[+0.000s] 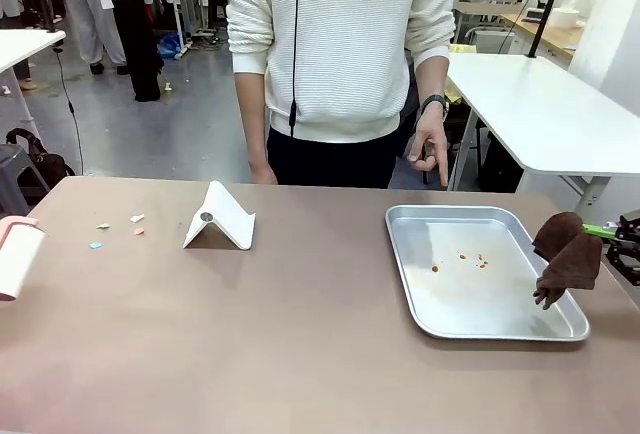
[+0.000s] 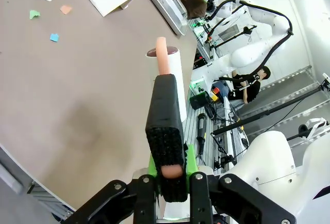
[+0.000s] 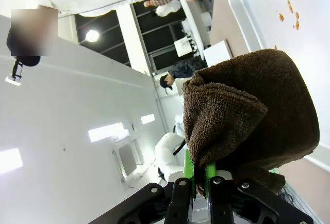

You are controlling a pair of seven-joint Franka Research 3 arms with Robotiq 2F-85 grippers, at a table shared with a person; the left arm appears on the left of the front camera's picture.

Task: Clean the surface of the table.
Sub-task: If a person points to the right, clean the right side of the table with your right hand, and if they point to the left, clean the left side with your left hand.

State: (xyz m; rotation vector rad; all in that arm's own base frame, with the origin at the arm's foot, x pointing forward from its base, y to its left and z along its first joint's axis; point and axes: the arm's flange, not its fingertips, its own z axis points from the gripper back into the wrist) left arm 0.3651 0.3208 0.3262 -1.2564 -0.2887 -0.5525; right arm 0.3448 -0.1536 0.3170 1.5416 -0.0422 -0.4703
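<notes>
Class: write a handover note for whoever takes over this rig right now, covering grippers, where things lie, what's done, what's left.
Left gripper: shut on the white roller, near the left edge of the table.
Right gripper: shut on a brown cloth, by the right rim of the silver tray.
Paper scraps lie on the table left of a white folded stand; orange crumbs sit in the tray.
Person's hand points down at the far edge.
Done: nothing visibly. Left: clear scraps, wipe.

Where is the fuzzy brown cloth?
In the front view the brown cloth hangs at the right edge of the table, pinched in the right gripper, over the right rim of the silver tray.
</notes>
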